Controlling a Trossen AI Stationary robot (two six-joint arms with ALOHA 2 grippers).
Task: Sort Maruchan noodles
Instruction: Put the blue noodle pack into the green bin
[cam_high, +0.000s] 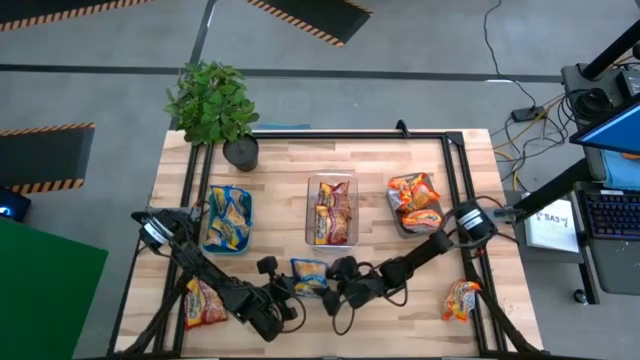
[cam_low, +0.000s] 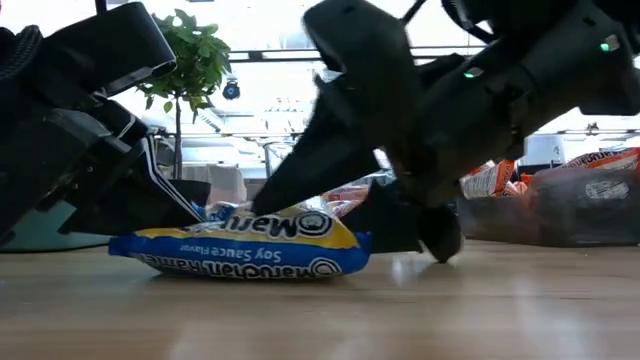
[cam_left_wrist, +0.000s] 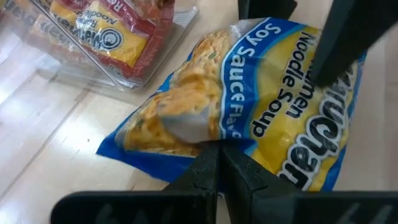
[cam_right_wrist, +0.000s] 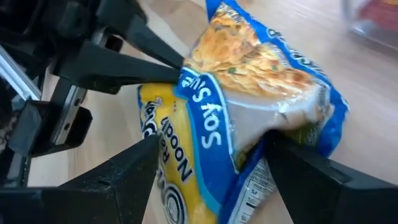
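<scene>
Left jaws: those of the left gripper are closed, fingertips pressed together at the edge of the blue-edged packet, touching it; whether they pinch the wrapper cannot be told.
Right jaws: those of the right gripper stand wide apart, one finger on either side of the same packet, straddling its end.
Blue-edged packet: a yellow Maruchan soy sauce ramen pack, lying flat on the surface near the front edge, centre, between the two grippers.
Teal bin: left of centre, holding blue-edged packets.
Clear bin: centre, just beyond the grippers, holding maroon-edged packets.
Grey bin: right of centre, holding orange-red packets.
Loose packet, left: red-orange edged, on the near left of the surface beside the left arm.
Loose packet, right: orange-red, near the right front corner.
Potted plant: far left corner of the surface.
</scene>
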